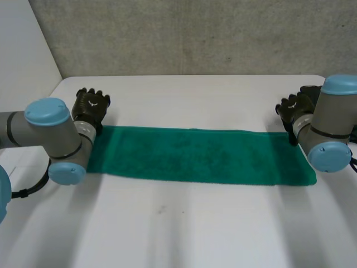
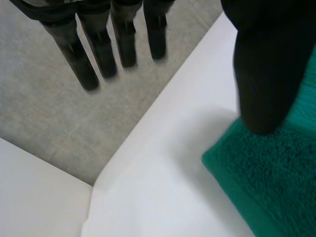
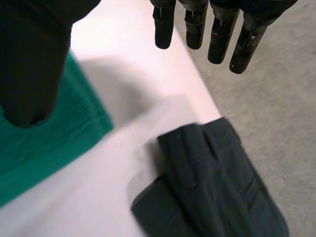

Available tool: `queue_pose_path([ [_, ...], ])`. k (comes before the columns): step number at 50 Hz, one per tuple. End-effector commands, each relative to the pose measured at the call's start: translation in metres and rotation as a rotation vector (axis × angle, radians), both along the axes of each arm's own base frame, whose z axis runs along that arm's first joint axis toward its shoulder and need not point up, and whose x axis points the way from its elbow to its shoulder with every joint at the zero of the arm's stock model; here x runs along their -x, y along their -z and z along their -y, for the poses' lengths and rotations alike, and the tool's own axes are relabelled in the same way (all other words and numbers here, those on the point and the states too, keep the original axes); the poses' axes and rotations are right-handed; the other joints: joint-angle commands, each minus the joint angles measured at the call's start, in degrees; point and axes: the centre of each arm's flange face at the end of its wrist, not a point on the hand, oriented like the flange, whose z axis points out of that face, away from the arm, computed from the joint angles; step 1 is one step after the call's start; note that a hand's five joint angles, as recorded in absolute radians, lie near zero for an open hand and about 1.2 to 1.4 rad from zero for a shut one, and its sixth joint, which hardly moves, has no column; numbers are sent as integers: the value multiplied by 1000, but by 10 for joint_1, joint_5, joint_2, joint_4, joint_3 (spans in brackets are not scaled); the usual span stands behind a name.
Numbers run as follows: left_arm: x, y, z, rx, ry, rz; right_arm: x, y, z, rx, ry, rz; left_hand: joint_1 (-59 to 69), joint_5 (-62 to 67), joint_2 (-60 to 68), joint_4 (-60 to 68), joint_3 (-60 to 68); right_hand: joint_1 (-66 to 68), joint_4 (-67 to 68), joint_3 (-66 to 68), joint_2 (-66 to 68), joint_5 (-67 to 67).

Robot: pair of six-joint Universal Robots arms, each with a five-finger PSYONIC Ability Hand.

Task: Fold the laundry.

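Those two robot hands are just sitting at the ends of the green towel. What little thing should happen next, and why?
Probably each should close on its far corner of the towel. The towel lies flat in one long strip, and the left robot hand and right robot hand are both open there, thumbs above the cloth, gripping nothing.

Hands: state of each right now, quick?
Left hand: open, fingers straight, holding nothing, at a corner of the green towel.
Right hand: open, fingers straight, holding nothing.
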Motion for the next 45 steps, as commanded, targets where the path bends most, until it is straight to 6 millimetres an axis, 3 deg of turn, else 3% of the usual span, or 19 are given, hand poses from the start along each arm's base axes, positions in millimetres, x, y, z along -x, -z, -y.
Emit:
queue_pose_path([
  [1, 3, -6, -11, 49, -47, -10, 2, -58, -10, 94, 22, 205, -49, -77, -67, -69, -76, -16, -34, -21, -26, -35],
  [7, -2, -28, -38, 38, -44, -19, 9, -77, -41, 58, 7, 256, -49, -77, -67, -69, -76, -16, -34, -21, -26, -35],
  [15, -15, -47, -80, -1, -38, -80, 46, -52, -92, -166, 14, 271, -49, -77, -67, -69, -76, -16, -34, -21, -26, -35],
  [20, -20, -46, -95, -42, -33, -147, 61, -20, -119, -289, 20, 300, -49, -77, -67, -69, -76, -10, -29, -16, -21, -30],
  [26, -21, -40, -98, -70, -30, -167, 68, 1, -122, -252, 25, 326, -49, -77, -67, -69, -76, 76, 57, 70, 65, 56],
  [34, -22, -38, -97, -71, -34, -166, 73, 28, -108, -248, 24, 338, -49, -77, -67, -69, -76, 254, 236, 249, 244, 234],
  [37, -21, -38, -98, -74, -31, -167, 72, 33, -103, -250, 20, 338, -49, -77, -67, -69, -76, 447, 429, 442, 437, 427],
  [38, -21, -38, -98, -74, -29, -167, 72, 33, -100, -242, 18, 337, -49, -77, -67, -69, -76, 614, 596, 609, 604, 595],
  [39, -21, -37, -99, -77, -30, -166, 73, 34, -98, -239, 18, 339, -49, -77, -67, -69, -76, 684, 665, 678, 673, 664],
  [45, -21, -37, -99, -78, -30, -166, 83, 33, -93, -230, 51, 339, -49, -77, -67, -69, -76, 684, 666, 679, 674, 665],
])
